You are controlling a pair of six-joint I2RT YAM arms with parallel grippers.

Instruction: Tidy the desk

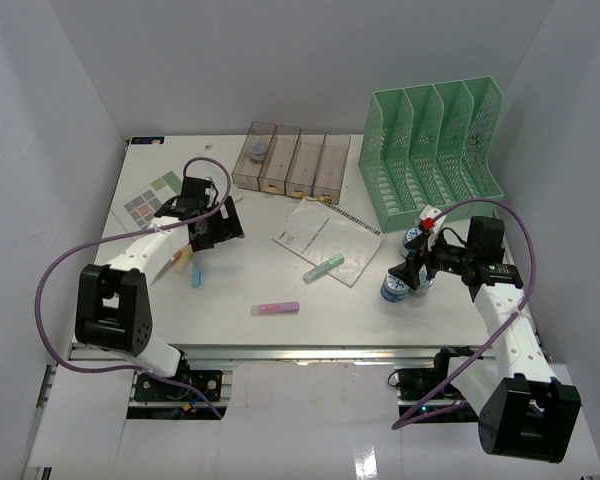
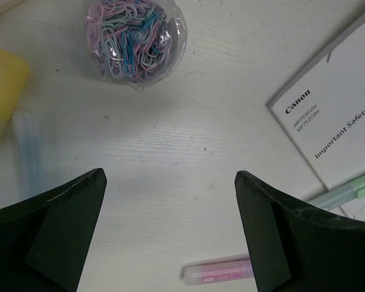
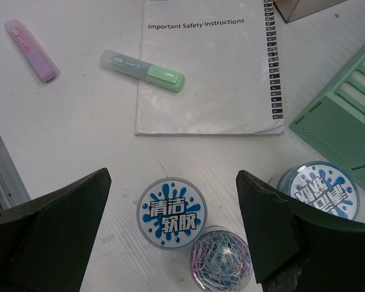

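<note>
The white desk carries scattered stationery. My left gripper hovers open over its left part; in the left wrist view its open jaws frame bare tabletop, with a clear tub of coloured paper clips ahead. My right gripper is open at the right. Its jaws stand wide above a jar with a blue-and-white lid and a second tub of paper clips touching it. Nothing is held.
A spiral booklet lies mid-desk with a green highlighter on its edge. A pink highlighter lies nearer the silver rail. Blue and yellow highlighters lie left. Clear bins and a green rack stand behind. Another jar sits by the rack.
</note>
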